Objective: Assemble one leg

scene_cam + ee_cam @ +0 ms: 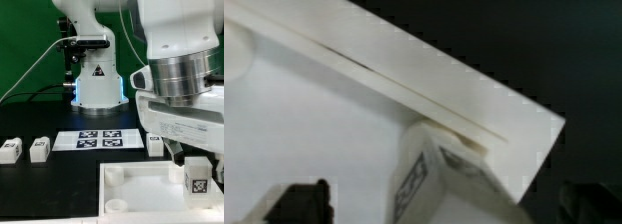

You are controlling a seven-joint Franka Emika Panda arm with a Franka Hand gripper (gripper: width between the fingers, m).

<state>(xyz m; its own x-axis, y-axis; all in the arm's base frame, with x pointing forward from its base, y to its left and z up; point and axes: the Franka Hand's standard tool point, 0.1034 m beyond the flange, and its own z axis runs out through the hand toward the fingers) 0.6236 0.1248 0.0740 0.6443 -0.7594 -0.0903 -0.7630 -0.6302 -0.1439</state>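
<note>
The gripper (196, 160) hangs over the near right corner of the large white panel (140, 178) in the exterior view. One leg (197, 178), a small white block with a black-and-white tag, stands upright at that corner, right under the gripper. In the wrist view the leg (441, 178) lies between the two dark fingers (295, 203), with a clear gap on each side, so the gripper (441, 207) is open around it. The panel (313, 130) fills most of that view. Whether the leg sits in a corner socket is hidden.
Three more legs stand on the black table: two at the exterior view's left (10, 150) (40, 149) and one behind the panel (155, 143). The marker board (100, 138) lies in the middle. The robot's base (98, 85) stands behind it.
</note>
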